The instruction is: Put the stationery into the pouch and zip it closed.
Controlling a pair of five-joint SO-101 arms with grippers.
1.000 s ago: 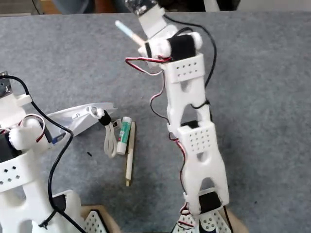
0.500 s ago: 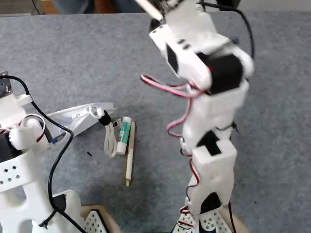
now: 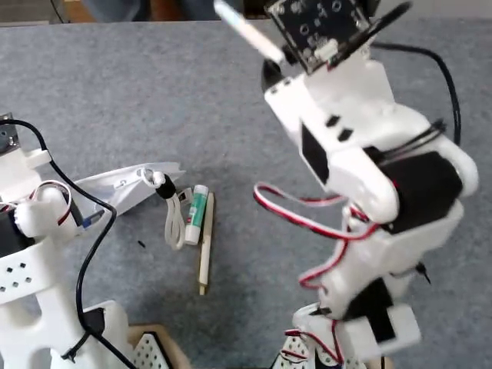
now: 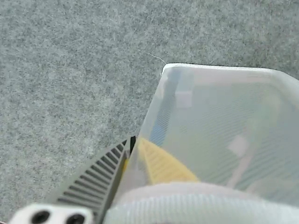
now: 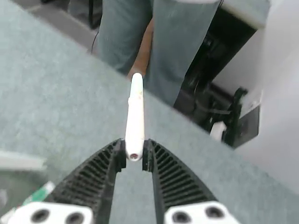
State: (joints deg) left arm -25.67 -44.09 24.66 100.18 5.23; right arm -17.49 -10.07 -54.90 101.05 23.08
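Clear pouch (image 3: 131, 188), glue stick (image 3: 198, 214) and pencil (image 3: 204, 257) beside, white pen (image 3: 247, 32) aloft

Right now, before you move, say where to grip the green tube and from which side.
Grip the green tube across its middle, coming straight down from above. It lies flat, with the pencil close along one side and the cord loop on the other, so a side approach would probably bump them.

The left arm (image 3: 31, 231) covers part of the pouch (image 3: 127, 188), the right wrist (image 3: 319, 31) one pen (image 3: 250, 34) end.
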